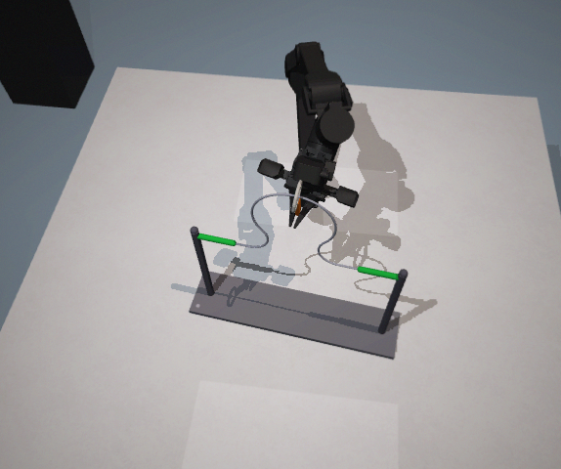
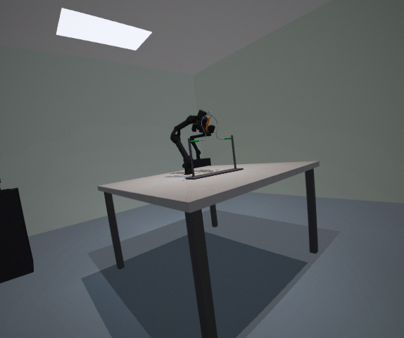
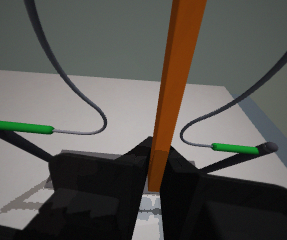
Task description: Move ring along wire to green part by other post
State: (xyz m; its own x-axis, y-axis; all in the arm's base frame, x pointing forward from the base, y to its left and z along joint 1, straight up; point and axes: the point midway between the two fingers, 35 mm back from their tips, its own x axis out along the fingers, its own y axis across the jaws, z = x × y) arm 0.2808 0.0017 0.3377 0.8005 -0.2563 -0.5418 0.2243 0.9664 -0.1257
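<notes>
Item: one pale round ring (image 1: 297, 193) (image 2: 209, 111), seen nearly edge-on from above, around the thin grey curved wire (image 1: 334, 227) (image 2: 217, 125) (image 3: 65, 77) near its twelve o'clock crown; contact with the wire cannot be told.

Fitting: orange rectangular bar handle (image 1: 298, 205) (image 2: 207, 123) (image 3: 175, 75), pinched in the black two-fingered claw (image 1: 292, 226) (image 2: 206, 131) (image 3: 155, 141).

Green cylindrical sleeves, seen from above: one (image 1: 216, 239) (image 2: 194, 141) (image 3: 235, 148) at eight o'clock from the ring, one (image 1: 377, 273) (image 2: 228, 138) (image 3: 20, 127) between four and five o'clock; both well apart from it.

Stand: dark upright posts, at nine o'clock (image 1: 203, 265) (image 2: 191, 160) and three o'clock (image 1: 392, 303) (image 2: 234, 153), on a grey rectangular base plate (image 1: 290, 322) (image 2: 217, 173).

Support: pale flat counter (image 1: 94, 353) (image 2: 209, 189) (image 3: 133, 95).
</notes>
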